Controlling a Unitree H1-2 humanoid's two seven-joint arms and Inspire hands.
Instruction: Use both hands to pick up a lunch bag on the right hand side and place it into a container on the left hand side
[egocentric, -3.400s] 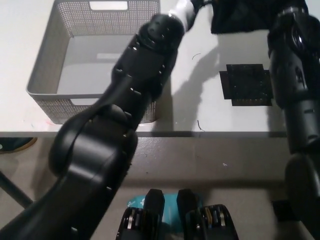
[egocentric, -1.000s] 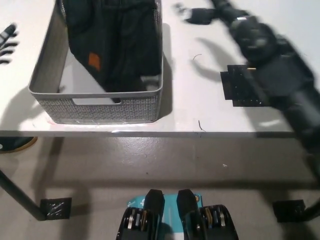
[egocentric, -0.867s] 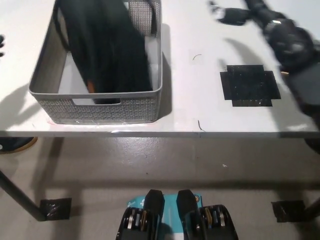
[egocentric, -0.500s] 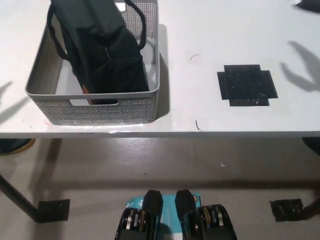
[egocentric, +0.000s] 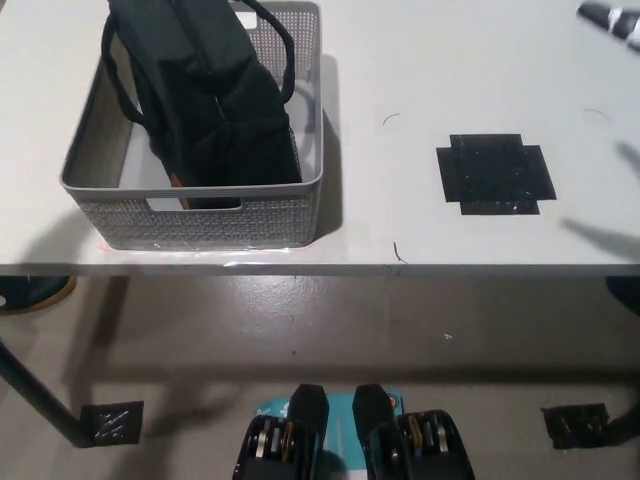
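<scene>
While the bag (egocentric: 215, 100) sits tilted in the bin (egocentric: 200, 215) at table (egocentric: 400, 60) left, you can't tell finger state: left hand out of view, right only partly in view.

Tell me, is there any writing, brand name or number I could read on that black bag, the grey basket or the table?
No readable text anywhere.
Lunch bag: only a small orange patch low on its side, no letters legible.
Container: plain mesh, no label.
Table: a black tape patch and faint pen marks, none forming words.
</scene>
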